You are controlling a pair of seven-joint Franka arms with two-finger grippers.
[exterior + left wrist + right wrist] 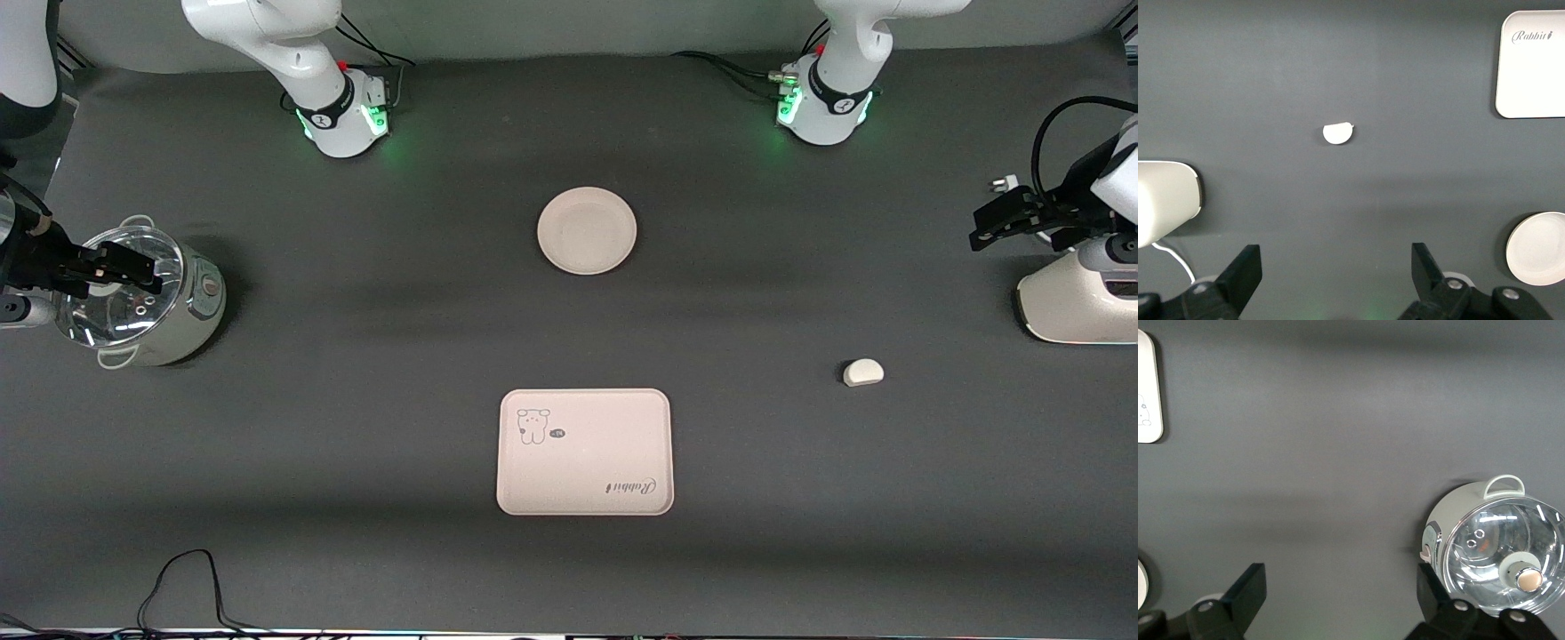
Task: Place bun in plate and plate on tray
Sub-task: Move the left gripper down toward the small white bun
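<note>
In the front view, we take the tray (584,452) as our landmark. The plate (587,230) lies farther from the camera than the tray, well apart from it. The bun (862,372) lies toward the left arm's end of the bench (356,444), a little farther from the camera than the tray. The left gripper (1000,222) hangs over that end beside a white appliance (1076,298); the right gripper (116,271) hangs over a glass-lidded cooker (147,298). Both arms wait.

In the left wrist view, our jaws stand wide open and empty, with the bun (1338,133) on the bare bench. We judge the smooth, small bun could skid away if the jaws close off-centre.

In the right wrist view, the jaws are spread wide with nothing held, above the cooker (1498,550). Descending carelessly could strike its lid.
</note>
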